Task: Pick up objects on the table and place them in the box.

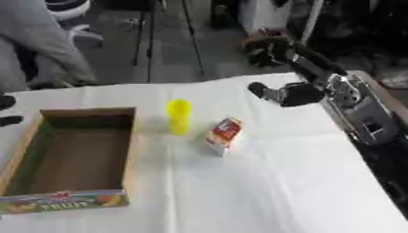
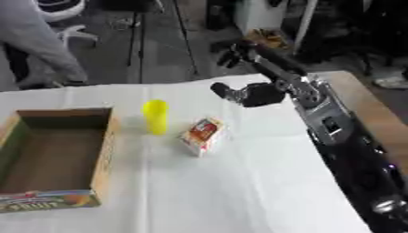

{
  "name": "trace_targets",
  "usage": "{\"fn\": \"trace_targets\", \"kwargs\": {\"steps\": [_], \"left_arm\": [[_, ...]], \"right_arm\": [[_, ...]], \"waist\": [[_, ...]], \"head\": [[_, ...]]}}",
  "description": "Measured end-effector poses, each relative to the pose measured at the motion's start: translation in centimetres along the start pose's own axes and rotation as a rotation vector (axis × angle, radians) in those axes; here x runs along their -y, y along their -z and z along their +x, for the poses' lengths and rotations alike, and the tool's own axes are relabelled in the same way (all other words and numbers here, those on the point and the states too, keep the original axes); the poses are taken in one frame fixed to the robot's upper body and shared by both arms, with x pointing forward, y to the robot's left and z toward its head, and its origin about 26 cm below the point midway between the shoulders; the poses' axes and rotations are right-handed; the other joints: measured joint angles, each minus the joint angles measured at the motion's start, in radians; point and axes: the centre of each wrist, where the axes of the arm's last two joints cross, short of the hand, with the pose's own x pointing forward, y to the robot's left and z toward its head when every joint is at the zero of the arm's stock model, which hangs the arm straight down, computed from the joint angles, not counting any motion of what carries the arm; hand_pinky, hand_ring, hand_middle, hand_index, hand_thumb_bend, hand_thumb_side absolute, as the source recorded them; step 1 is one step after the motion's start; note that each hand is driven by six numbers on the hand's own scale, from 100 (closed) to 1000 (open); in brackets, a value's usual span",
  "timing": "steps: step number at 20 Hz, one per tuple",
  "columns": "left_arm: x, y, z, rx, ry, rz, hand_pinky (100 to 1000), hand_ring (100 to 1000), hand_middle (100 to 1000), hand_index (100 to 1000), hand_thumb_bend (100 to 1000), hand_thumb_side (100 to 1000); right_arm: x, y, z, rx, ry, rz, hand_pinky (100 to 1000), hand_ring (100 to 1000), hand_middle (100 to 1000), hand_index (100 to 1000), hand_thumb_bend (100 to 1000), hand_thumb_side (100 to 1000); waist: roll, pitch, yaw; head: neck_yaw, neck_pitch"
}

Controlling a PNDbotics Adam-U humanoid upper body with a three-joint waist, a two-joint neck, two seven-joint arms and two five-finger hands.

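On the white table (image 1: 263, 191), one yellow cup (image 1: 178, 116) and one small carton (image 1: 223, 135) stand just right of one cardboard box (image 1: 72, 154); the right hand (image 1: 291, 94) hovers beyond, fingers open, empty.

A white cloth covers the bench (image 1: 263, 191). The open brown cardboard box (image 1: 127, 150) has a colourful fruit-print front. The upright plastic cup (image 1: 178, 116) is yellow; the small carton (image 1: 223, 135) is white with red-orange print.

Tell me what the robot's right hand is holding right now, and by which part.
Nothing. The right hand hangs above the table, apart from the yellow cup and the small carton.
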Motion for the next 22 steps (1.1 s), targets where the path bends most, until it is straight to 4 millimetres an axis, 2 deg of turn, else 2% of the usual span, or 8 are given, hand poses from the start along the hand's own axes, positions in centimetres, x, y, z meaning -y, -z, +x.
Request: {"fn": "trace_targets", "kwargs": {"steps": [3, 6, 7, 13, 17, 22], "left_arm": [[0.0, 0.0, 0.0, 0.0, 0.001, -0.004, 669, 779, 651, 827, 370, 1000], [0.0, 0.0, 0.0, -0.001, 0.003, -0.008, 669, 780, 653, 828, 370, 1000], [0.0, 0.0, 0.0, -0.001, 0.003, -0.009, 670, 780, 654, 828, 372, 1000], [0.0, 0.0, 0.0, 0.001, 0.006, -0.022, 670, 780, 654, 828, 375, 1000], [0.0, 0.1, 0.1, 0.003, 0.007, -0.024, 671, 779, 653, 829, 380, 1000], [0.1, 0.3, 0.3, 0.016, 0.005, -0.029, 671, 775, 649, 829, 384, 1000]], "right_arm": [[1.1, 0.3, -0.8, -0.019, -0.09, 0.128, 1000, 1000, 983, 963, 541, 384], [2.0, 0.1, -1.6, -0.055, -0.177, 0.264, 1000, 1000, 1000, 963, 567, 399], [2.2, 0.1, -1.8, -0.065, -0.201, 0.308, 1000, 1000, 1000, 962, 569, 373], [1.1, 1.2, -2.3, -0.118, -0.286, 0.542, 1000, 1000, 1000, 961, 588, 388], [0.3, 1.7, -2.5, -0.132, -0.311, 0.623, 1000, 1000, 997, 952, 583, 384], [0.5, 2.8, -2.4, -0.167, -0.324, 0.61, 1000, 1000, 995, 951, 579, 383]], "waist": [[-0.006, 0.006, 0.008], [-0.012, 0.012, 0.02], [-0.013, 0.013, 0.021], [-0.018, 0.017, 0.028], [-0.014, 0.024, 0.032], [-0.003, 0.039, 0.038]], "head": [[-0.003, 0.002], [-0.006, 0.003], [-0.008, 0.003], [-0.01, -0.003], [-0.01, -0.006], [-0.011, -0.014]]}}
